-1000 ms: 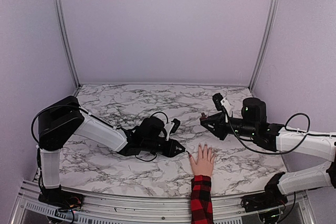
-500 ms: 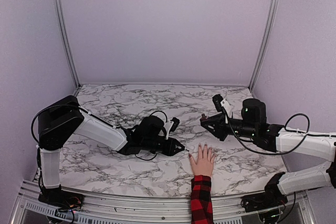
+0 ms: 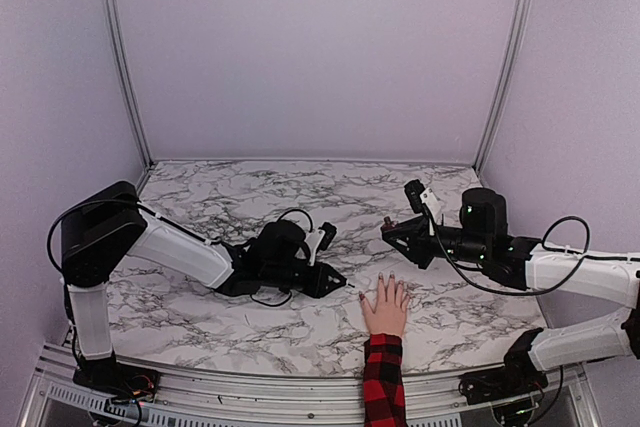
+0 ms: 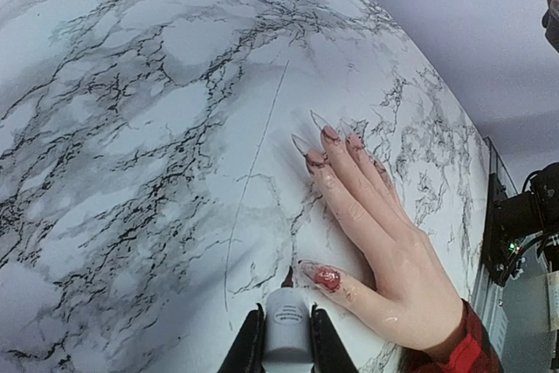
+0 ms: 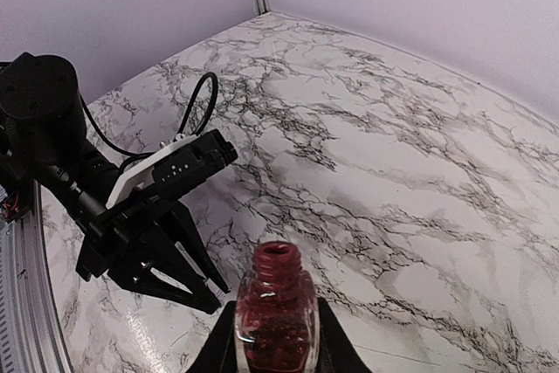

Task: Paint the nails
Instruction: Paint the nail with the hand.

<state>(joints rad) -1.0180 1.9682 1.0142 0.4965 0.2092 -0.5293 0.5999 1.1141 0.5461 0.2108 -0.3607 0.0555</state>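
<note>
Risk, with one wobble, of red on skin instead of the nails [image 4: 327,278] (flat on the bench [image 4: 131,128]). Squeezing the brush [image 4: 287,321] in the left gripper [image 4: 286,342], tip right by the thumb [image 4: 358,296]. Pinching the open bottle [image 5: 278,316] in the right gripper [image 5: 278,348]; could spill if tipped.

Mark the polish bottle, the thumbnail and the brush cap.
polish bottle [image 5: 278,329]: right wrist view, glass body.
thumbnail [image 4: 324,278]: left wrist view, painted middle.
brush cap [image 4: 286,331]: left wrist view, white top face.
</note>
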